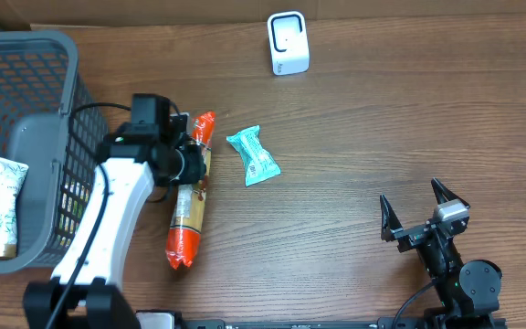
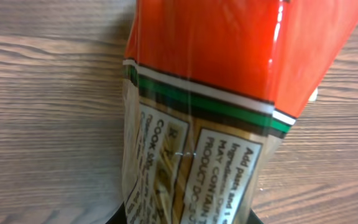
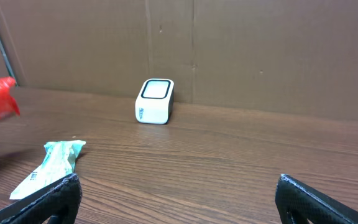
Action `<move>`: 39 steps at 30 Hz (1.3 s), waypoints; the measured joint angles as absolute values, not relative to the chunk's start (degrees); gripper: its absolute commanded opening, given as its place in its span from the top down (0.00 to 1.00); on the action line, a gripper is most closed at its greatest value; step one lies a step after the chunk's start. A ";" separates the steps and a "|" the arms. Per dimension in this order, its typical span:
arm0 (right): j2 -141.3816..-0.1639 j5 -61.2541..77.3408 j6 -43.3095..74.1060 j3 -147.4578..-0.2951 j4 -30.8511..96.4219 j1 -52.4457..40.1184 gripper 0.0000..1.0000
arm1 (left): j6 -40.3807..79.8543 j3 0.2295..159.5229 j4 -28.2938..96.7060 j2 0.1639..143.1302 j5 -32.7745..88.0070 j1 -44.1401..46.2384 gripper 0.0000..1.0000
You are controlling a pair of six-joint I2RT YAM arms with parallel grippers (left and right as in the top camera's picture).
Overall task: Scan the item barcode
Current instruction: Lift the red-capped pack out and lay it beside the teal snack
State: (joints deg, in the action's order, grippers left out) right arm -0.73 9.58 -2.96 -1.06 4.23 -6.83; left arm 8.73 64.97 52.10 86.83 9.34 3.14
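Observation:
A long pasta packet [image 1: 188,206] with red ends and a clear printed middle is held lengthwise left of the table's centre. My left gripper [image 1: 190,164] is shut across its upper half. In the left wrist view the packet [image 2: 210,93] fills the middle of the frame, and only dark finger edges show at the bottom on either side of it. The packet is raised off the wood. The white barcode scanner [image 1: 288,43] stands at the back by the cardboard wall, and shows as the scanner [image 3: 154,101] in the right wrist view. My right gripper [image 1: 418,215] stands open and empty at the front right.
A teal snack packet [image 1: 253,156] lies just right of the pasta packet and shows as the teal packet [image 3: 48,165] close to my right gripper's left finger. A grey mesh basket [image 1: 26,64] at the left edge holds a white tube [image 1: 5,206].

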 measured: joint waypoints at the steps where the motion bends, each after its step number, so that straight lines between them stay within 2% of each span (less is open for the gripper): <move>1: -0.73 9.61 -2.98 -1.06 4.23 -6.85 0.00 | 9.10 64.97 51.64 88.40 8.93 3.79 0.96; 10: -0.73 9.58 -2.98 -1.06 4.23 -6.85 0.00 | 10.74 64.88 49.52 96.79 7.88 6.04 0.96; 25: -0.73 9.58 -2.98 -1.06 4.23 -6.85 0.00 | 11.49 64.84 44.99 97.03 7.86 6.04 0.95; 27: -0.73 9.58 -3.01 -1.06 4.21 -6.85 0.00 | 11.94 64.84 44.18 97.03 7.88 6.04 0.76; 28: -0.73 9.61 -3.01 -1.06 4.21 -6.85 0.00 | 12.03 64.84 43.72 97.03 7.86 6.04 0.73; 29: -0.73 9.61 -3.01 -1.06 4.23 -6.85 0.00 | 12.49 64.84 43.44 97.03 7.90 6.04 0.82; 30: -0.73 9.58 -2.98 -1.06 4.23 -6.85 0.00 | 12.56 64.84 43.22 97.03 7.88 6.04 0.96; 33: -0.73 9.58 -3.01 -1.06 4.23 -6.85 0.00 | 13.23 64.73 42.70 97.06 7.84 6.02 0.94; 34: -0.73 9.58 -2.98 -1.06 4.23 -6.85 0.00 | 13.34 64.73 42.50 97.03 7.64 6.04 0.80; 35: -0.73 9.61 -2.98 -1.06 4.23 -6.85 0.00 | 13.74 64.73 42.17 97.06 7.44 6.04 0.59; 36: -0.73 9.58 -3.03 -1.06 4.23 -6.83 0.00 | 14.72 64.73 41.67 97.06 7.33 6.04 0.46; 38: -0.73 9.61 -3.01 -1.06 4.25 -6.85 0.00 | 15.09 64.82 41.63 97.03 7.33 6.02 0.28; 39: -0.73 9.58 -2.98 -1.06 4.23 -6.83 0.00 | 15.29 65.04 42.00 97.03 7.29 6.02 0.23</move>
State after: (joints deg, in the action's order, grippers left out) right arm -0.73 9.58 -2.98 -1.06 4.23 -6.83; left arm 15.29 65.04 42.00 97.03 7.29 6.02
